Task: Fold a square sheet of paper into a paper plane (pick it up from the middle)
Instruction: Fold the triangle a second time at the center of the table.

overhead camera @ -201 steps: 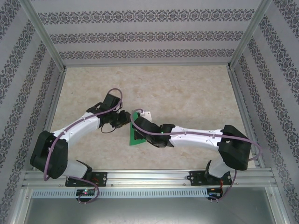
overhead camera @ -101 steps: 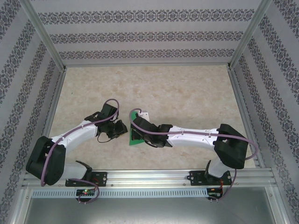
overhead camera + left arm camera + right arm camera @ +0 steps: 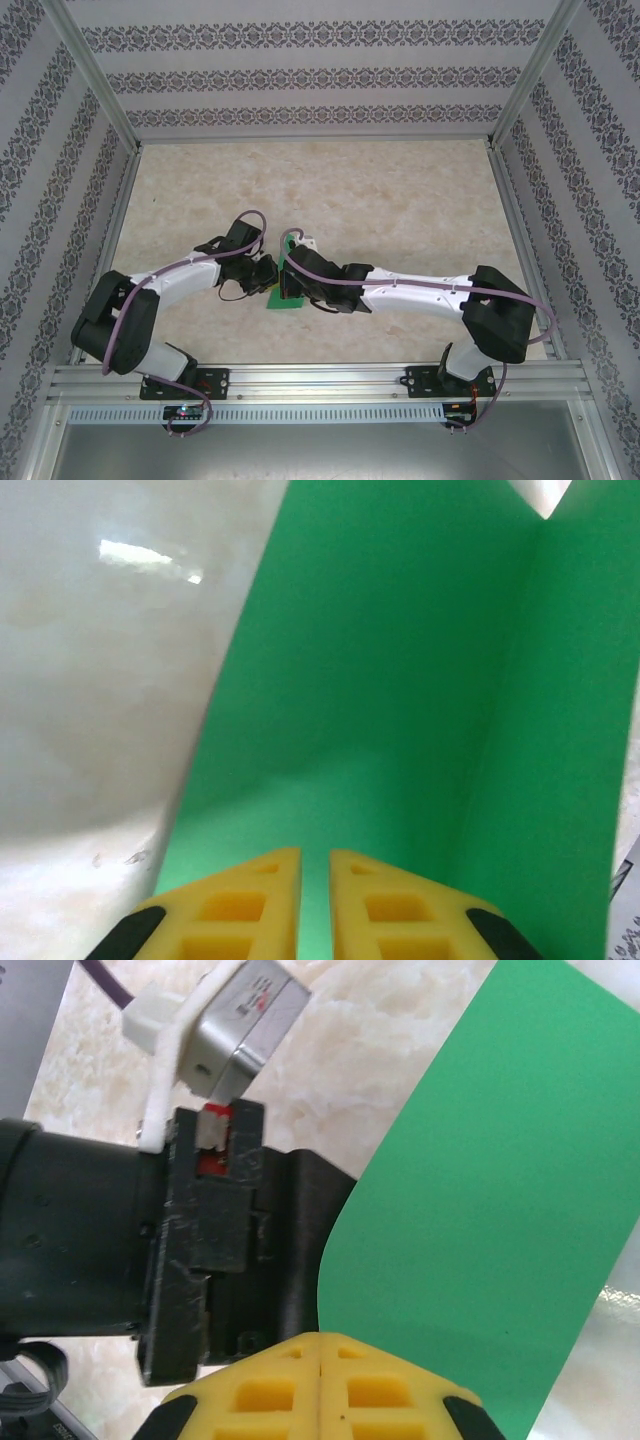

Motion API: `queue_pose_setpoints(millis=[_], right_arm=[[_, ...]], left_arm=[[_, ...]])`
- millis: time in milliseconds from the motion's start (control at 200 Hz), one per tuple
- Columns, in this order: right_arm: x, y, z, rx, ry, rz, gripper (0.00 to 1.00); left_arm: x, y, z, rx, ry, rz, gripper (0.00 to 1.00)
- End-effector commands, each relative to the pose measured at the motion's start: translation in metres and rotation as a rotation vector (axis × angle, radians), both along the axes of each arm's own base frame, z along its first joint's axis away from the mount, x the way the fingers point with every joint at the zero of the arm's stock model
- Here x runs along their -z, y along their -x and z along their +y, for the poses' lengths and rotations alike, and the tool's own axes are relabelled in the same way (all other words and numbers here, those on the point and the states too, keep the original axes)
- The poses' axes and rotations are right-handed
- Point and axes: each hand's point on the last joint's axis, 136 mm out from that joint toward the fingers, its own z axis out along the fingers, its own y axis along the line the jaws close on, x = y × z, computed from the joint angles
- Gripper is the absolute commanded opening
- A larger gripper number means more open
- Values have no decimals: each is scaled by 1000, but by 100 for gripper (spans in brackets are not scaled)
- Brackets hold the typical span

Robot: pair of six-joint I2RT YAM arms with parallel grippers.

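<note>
At the near edge of the desk (image 3: 400, 200) the left arm (image 3: 170, 275) and the right arm (image 3: 420, 290) were seen bent inward from their bases, so that both wrists were brought together just left of the middle. In the left wrist view the fingers of the left gripper (image 3: 315, 880) were found drawn almost together, with only a slim strip of green in the gap, and they were judged to be still free of the square sheet of paper (image 3: 380, 680). In the right wrist view the fingers of the right gripper (image 3: 320, 1360) were seen clenched flat together on an edge of the same sheet. The sheet was thus held by the right gripper alone and lifted off the desk, curved, with one flap turned up along a straight crease on its right side in the left wrist view. Beyond it the far half of the desk was left bare. As for progress, little more than one fold could be made out. No pointed nose or central ridge was yet formed, so most of the folding was judged to remain. Compared with a second before, the left arm had been swung in closer to the right wrist, and less of the green sheet was left showing from above, only a small patch near of the grippers and a sliver beyond them.
</note>
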Motion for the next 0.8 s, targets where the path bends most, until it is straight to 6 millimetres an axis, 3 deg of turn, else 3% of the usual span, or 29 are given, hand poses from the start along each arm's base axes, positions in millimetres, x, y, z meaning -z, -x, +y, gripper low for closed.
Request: queue_pose_setpoints(millis=[0, 370, 530, 794], right_arm=[[14, 4, -3, -36, 61, 12, 6], [24, 12, -11, -81, 136, 23, 30], [21, 23, -8, -147, 167, -33, 47], [45, 36, -3, -223, 350, -128, 60]], left_arm=[[-10, -15, -16, 4, 57, -40, 15], [-9, -21, -17, 5, 47, -48, 15], [-6, -20, -19, 11, 58, -41, 15], [-7, -21, -23, 19, 74, -37, 15]])
